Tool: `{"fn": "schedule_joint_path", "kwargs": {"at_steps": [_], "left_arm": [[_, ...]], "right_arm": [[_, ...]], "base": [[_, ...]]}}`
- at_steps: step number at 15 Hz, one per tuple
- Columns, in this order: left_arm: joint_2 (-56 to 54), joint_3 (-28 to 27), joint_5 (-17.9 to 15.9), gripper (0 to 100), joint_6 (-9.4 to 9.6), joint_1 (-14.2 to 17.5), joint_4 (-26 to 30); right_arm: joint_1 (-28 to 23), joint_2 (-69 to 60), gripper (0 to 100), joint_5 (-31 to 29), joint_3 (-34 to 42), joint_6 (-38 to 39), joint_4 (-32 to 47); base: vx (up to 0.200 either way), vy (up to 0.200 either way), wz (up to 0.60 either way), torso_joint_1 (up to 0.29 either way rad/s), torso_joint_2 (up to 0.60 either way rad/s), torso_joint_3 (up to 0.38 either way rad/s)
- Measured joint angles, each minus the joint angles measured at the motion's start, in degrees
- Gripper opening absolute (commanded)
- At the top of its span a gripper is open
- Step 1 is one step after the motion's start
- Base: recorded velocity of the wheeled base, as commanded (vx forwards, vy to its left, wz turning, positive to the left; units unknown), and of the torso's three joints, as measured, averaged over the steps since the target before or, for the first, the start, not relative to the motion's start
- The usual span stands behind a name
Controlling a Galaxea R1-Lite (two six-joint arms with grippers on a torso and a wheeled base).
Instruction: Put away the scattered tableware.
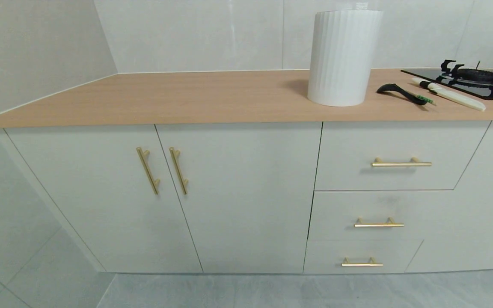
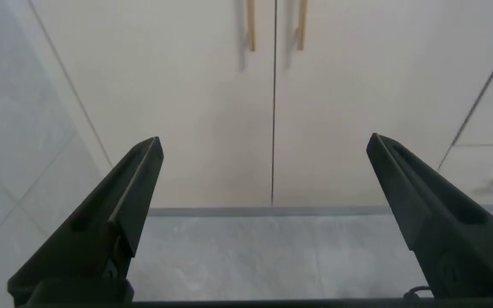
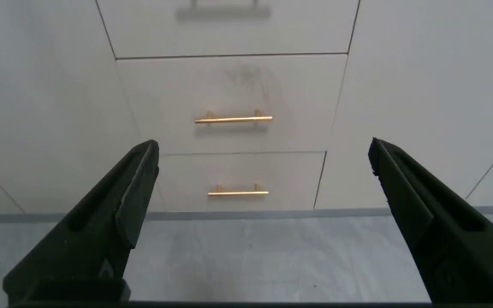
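start step, nothing held — left hand (image 2: 264, 144) and right hand (image 3: 264, 146) both wide open, low before the cabinet doors. black scoop (image 1: 400, 93) and white knife (image 1: 452, 96) lie on the counter (image 1: 186, 96) beside the white jar (image 1: 343, 57) — next, probably lift an arm and grasp one.

Wood-grain countertop (image 1: 178, 98) runs into corner of pale tiled wall (image 1: 195, 34). Below: two white cabinet doors, left door (image 1: 88, 201), right door (image 1: 250, 196), slanted gold bar handles (image 1: 148, 170) near shared edge. To the right: three stacked drawers (image 1: 400, 145), each with horizontal gold handle (image 1: 401, 163). Black gas hob (image 1: 473, 76) at countertop's right end. Grey tile floor (image 1: 272, 291).
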Motion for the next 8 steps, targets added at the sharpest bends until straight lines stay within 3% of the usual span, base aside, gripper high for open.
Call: {"fn": "schedule_joint_path", "kwargs": {"at_steps": [4, 8], "left_arm": [[0.0, 0.0, 0.1, 100, -0.24, 0.0, 0.0], [0.0, -0.1, 0.3, 100, -1.96, 0.0, -0.2]], "right_arm": [[0.0, 0.0, 100, 0.0, 0.0, 0.0, 0.0], [0.0, 0.0, 100, 0.0, 0.0, 0.0, 0.0]], "base": [[0.000, 0.000, 0.00, 0.000, 0.00, 0.000], [0.000, 0.000, 0.00, 0.000, 0.00, 0.000]]}}
